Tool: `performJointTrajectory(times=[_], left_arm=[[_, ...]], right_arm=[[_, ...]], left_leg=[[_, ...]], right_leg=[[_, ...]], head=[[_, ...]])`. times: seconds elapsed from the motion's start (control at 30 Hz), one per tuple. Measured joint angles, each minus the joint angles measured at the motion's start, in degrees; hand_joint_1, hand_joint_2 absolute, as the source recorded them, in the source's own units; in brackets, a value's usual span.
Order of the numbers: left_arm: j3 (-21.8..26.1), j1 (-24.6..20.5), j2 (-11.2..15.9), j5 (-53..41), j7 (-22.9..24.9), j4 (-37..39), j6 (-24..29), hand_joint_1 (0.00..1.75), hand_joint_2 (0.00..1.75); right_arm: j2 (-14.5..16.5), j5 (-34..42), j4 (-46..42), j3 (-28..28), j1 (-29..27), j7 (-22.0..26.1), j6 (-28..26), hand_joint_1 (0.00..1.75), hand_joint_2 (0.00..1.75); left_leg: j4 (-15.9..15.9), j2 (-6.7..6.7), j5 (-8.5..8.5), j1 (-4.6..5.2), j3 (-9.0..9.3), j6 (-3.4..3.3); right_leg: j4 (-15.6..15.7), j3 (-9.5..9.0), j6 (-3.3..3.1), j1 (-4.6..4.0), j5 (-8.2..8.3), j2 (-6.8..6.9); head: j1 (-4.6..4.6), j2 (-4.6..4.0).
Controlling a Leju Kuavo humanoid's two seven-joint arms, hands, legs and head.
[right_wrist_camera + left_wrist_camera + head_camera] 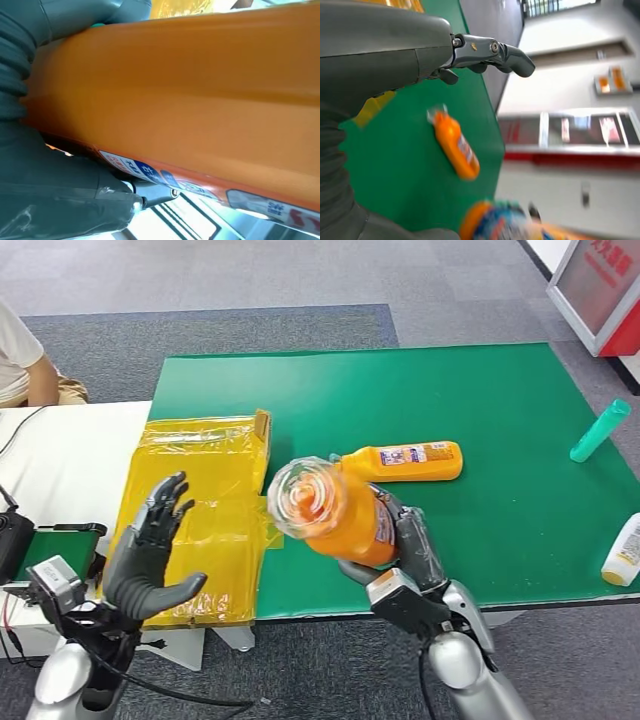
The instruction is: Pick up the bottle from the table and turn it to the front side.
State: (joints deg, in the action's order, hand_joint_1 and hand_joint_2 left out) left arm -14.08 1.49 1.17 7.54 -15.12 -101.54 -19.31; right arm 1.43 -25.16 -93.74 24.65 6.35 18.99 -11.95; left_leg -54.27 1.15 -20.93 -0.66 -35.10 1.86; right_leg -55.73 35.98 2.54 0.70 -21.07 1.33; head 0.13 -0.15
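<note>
A person (pixel 23 365) in a white top is sitting at the far left, past the white table (pixel 68 465). The left hand (pixel 151 555) is hanging in the air over the near left corner of the yellow bag (pixel 207 515). Its fingers are spread wide apart and it is holding nothing. The yellow bag is lying flat across the left edge of the green table (pixel 453 400).

The right hand (pixel 396 550) is gripping the orange bottle (pixel 336 510) around its middle. The bottle is up off the table, near the front edge, just right of the yellow bag. It is lying sideways in the hand, and its clear end is pointing up toward the camera. Its label is showing by the fingers.

A second orange bottle (pixel 407 460) is lying on its side in the middle of the table, just behind the held one. A teal tube (pixel 600 430) is standing by the right edge. A white bottle (pixel 625 552) is lying at the near right corner
</note>
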Motion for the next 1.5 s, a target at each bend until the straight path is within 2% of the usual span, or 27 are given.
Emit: performJointTrajectory(times=[0.23, 0.43, 0.53, 0.77, 0.93, 1.17, 1.5], left_arm=[[-11.3, -6.3, -0.8, 2.6, 4.2, 0.3, -1.3, 0.0, 1.75], [-17.1, -11.2, -1.7, 0.3, 5.6, 0.4, 0.5, 0.0, 1.75], [-18.0, -12.6, -2.1, -1.5, 5.7, 0.5, 2.1, 0.0, 1.75], [-18.8, -13.0, -2.2, -15.5, 2.0, 0.5, 7.7, 0.0, 1.75], [-19.0, -13.1, -2.5, -21.8, 1.7, 0.5, 11.1, 0.0, 1.75], [-18.9, -13.2, -3.2, -22.3, 2.9, 0.6, 11.2, 0.0, 1.75], [-19.0, -13.2, -4.1, -15.7, 3.9, 1.0, 8.3, 0.03, 1.75]], right_arm=[[1.9, -1.3, 4.6, 4.4, 4.0, -1.1, -2.1, 1.75, 1.75], [2.8, -1.6, 6.9, 6.9, 7.4, -2.4, -2.5, 1.75, 1.75], [3.0, -1.6, 7.3, 7.7, 8.4, -3.0, -2.5, 1.75, 1.75], [3.1, -0.4, 7.4, 9.0, 8.7, -4.2, -0.7, 1.75, 1.75], [3.1, -2.0, 7.4, 10.3, 8.4, -4.7, 0.7, 1.75, 1.75], [3.1, -3.2, 7.4, 10.9, 8.4, -5.1, 0.5, 1.75, 1.75], [3.1, -5.6, 7.2, 11.2, 8.4, -5.3, -0.7, 1.75, 1.75]], left_leg=[[0.0, 0.0, 0.05, 0.0, 0.0, 0.03], [0.0, 0.0, 0.1, 0.0, 0.0, 0.01], [0.0, 0.0, 0.1, 0.0, 0.0, 0.01], [0.0, 0.0, 0.09, 0.0, -0.02, 0.02], [0.0, 0.0, 0.08, 0.0, -0.02, 0.02], [0.0, 0.0, 0.08, 0.0, -0.02, 0.02], [0.0, 0.0, 0.08, 0.0, -0.03, 0.03]], right_leg=[[0.0, 0.01, -0.01, 0.0, 0.08, 0.0], [0.0, 0.0, -0.02, 0.0, 0.08, 0.0], [0.0, 0.01, -0.01, 0.0, 0.08, 0.0], [0.0, 0.03, -0.01, 0.0, 0.07, 0.0], [0.0, 0.04, -0.01, 0.0, 0.07, 0.0], [0.0, 0.04, -0.01, 0.0, 0.08, 0.0], [0.0, 0.05, -0.01, 0.0, 0.07, 0.0]], head=[[0.0, 0.0], [0.01, 0.0], [0.01, 0.0], [0.0, 0.0], [0.01, 0.0], [0.01, 0.0], [0.0, 0.0]])
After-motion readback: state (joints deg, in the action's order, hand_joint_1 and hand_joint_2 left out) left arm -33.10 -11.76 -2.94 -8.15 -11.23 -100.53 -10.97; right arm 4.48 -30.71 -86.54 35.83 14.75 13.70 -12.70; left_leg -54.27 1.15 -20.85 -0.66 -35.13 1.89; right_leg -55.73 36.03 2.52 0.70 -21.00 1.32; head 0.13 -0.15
